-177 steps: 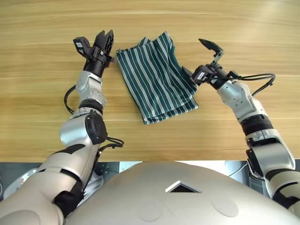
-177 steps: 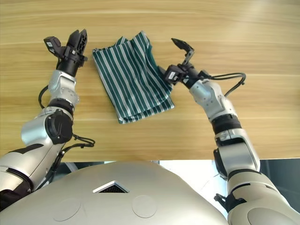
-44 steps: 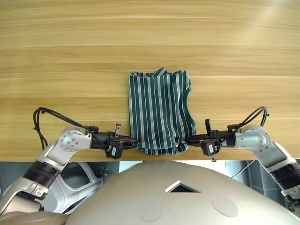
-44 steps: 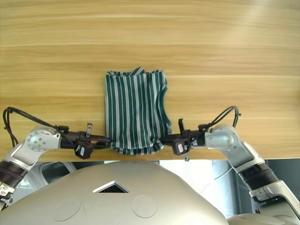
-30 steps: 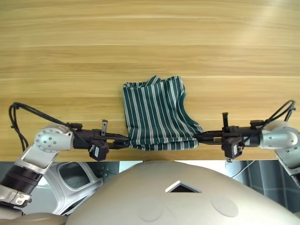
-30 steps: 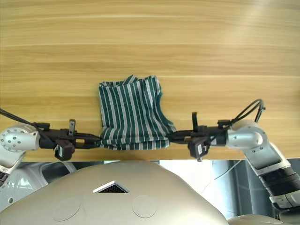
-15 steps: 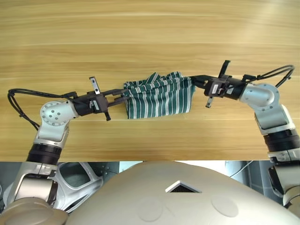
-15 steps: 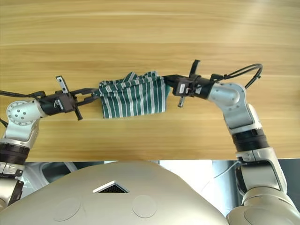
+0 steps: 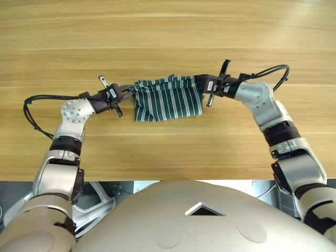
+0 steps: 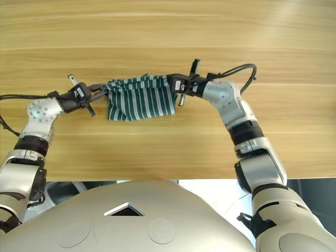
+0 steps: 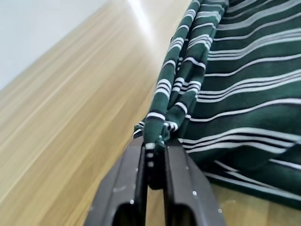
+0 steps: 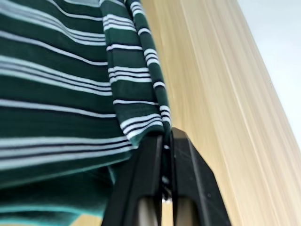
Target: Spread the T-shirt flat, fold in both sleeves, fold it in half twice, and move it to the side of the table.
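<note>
The green T-shirt (image 9: 168, 100) with white stripes lies folded into a short wide bundle on the middle of the wooden table (image 9: 168, 31). My left gripper (image 9: 131, 90) is shut on its far left corner, and the left wrist view shows the cloth (image 11: 225, 84) pinched between the black fingers (image 11: 129, 188). My right gripper (image 9: 197, 82) is shut on the far right corner, where the striped hem (image 12: 136, 103) sits clamped in the fingers (image 12: 188, 183). The near fold of the T-shirt rests on the table between both arms.
Bare wooden table surface (image 10: 168, 31) stretches on all sides of the shirt, with wide free room at the far side and to both sides. The table's near edge (image 9: 157, 180) runs just in front of my body.
Both grippers have carried the shirt's near corners up from the table's near edge and over to the far side, halving the shirt into a shorter bundle.
</note>
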